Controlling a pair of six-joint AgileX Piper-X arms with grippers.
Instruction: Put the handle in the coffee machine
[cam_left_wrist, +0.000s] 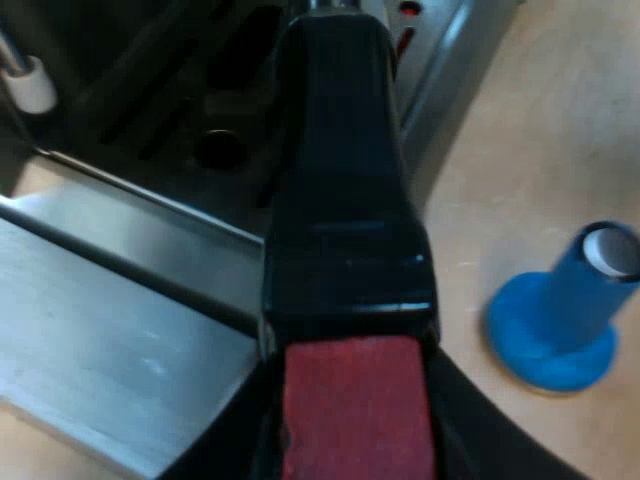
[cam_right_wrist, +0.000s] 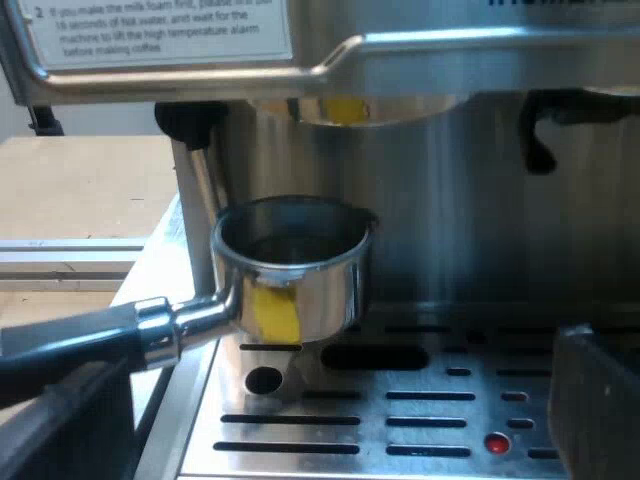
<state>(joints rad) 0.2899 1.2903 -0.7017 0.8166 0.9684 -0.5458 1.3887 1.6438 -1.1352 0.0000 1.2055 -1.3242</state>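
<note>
The metal holder (cam_right_wrist: 292, 268) hangs level above the drip tray (cam_right_wrist: 420, 410), a little below the machine's brew head (cam_right_wrist: 350, 105) and not locked in. Its dark handle (cam_left_wrist: 345, 200) ends in a red tip (cam_left_wrist: 355, 410), and my left gripper (cam_left_wrist: 355, 445) is shut on that end, with black fingers (cam_left_wrist: 470, 430) on both sides. In the right wrist view the handle (cam_right_wrist: 70, 345) runs away from the basket. My right gripper (cam_right_wrist: 340, 400) stands open before the machine's front, its fingers (cam_right_wrist: 595, 400) wide apart with nothing between them.
A blue tamper (cam_left_wrist: 560, 320) stands on the wooden table (cam_left_wrist: 520, 140) beside the machine's base. The steam wand (cam_right_wrist: 200, 190) hangs close beside the holder's basket. A printed label (cam_right_wrist: 150, 30) sits on the steel front above it. A red light (cam_right_wrist: 495, 442) glows on the drip tray.
</note>
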